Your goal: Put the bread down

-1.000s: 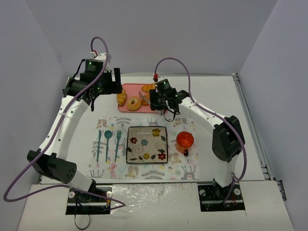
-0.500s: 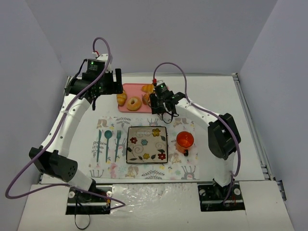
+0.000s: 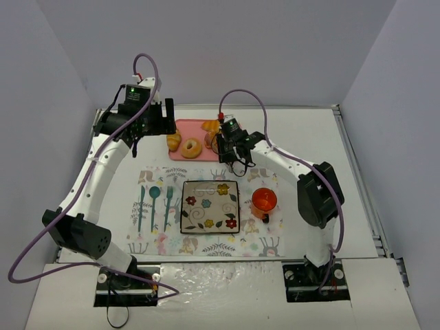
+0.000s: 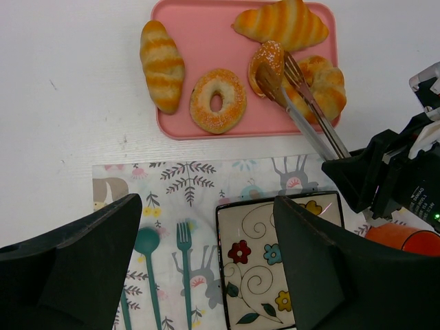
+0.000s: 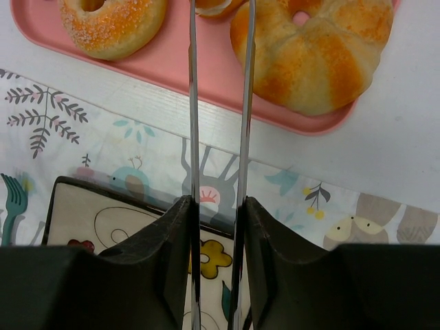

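Observation:
The bread (image 4: 268, 60), a small glossy orange roll, lies on the pink tray (image 4: 206, 27) between the doughnut (image 4: 217, 100) and the lobed bun (image 4: 324, 86). My right gripper (image 5: 218, 206) is shut on metal tongs (image 5: 192, 103), whose tips close on both sides of the bread (image 5: 216, 5). In the top view my right gripper (image 3: 227, 146) sits at the tray's right end, by the bread (image 3: 212, 141). My left gripper (image 4: 206, 203) is open and empty, held high over the placemat; in the top view it (image 3: 159, 117) is left of the tray (image 3: 185, 127).
Two striped pastries (image 4: 162, 65) (image 4: 282, 24) also lie on the tray. A flowered square plate (image 3: 210, 206) sits on the patterned placemat, with a teal fork (image 4: 184, 275) and spoon (image 4: 146, 275) to its left and an orange cup (image 3: 264, 201) to its right.
My right gripper has moved only slightly, keeping the tongs over the bread. My left arm has barely moved.

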Robot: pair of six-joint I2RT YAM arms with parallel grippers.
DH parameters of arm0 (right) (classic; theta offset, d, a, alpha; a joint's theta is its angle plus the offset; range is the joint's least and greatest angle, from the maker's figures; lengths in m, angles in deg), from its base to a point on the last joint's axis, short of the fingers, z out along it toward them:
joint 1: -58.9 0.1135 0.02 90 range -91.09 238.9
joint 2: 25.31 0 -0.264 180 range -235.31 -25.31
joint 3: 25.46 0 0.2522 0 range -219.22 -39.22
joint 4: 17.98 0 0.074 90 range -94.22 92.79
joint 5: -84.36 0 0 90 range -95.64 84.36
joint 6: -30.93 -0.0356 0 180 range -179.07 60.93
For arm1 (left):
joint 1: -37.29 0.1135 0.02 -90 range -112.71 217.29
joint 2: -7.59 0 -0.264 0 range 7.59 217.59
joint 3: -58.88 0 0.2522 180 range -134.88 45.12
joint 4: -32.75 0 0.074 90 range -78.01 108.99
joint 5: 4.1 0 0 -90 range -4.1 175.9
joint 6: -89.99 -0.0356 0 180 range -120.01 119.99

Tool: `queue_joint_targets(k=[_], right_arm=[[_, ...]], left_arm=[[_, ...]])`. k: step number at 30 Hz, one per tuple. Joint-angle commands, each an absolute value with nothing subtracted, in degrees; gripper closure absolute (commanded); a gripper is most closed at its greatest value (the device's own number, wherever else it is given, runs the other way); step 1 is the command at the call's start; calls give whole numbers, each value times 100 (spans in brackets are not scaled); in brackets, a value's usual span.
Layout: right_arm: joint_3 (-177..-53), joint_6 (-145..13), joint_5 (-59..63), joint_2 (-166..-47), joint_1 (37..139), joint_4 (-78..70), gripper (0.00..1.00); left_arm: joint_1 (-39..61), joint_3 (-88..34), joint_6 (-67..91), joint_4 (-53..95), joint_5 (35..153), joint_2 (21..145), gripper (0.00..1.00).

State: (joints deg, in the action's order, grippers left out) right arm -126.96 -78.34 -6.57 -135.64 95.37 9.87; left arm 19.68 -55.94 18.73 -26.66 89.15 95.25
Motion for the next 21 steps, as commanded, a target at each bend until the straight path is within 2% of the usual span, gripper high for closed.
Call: queue_joint_targets(k=[1, 11, 21], right_arm=[[-12825, -7796, -819, -13026, 9564, 1064, 67], [-12720, -7735, -802, -12314, 9564, 1600, 66], [-11719, -8042, 787, -11102, 9810, 1855, 66]], left_arm=[[1980, -5860, 1950, -2698, 8968, 9434, 24], [1830, -5747, 1950, -2768, 8854, 9365, 24], [1839, -4920, 1915, -2689, 8871, 9065, 24]])
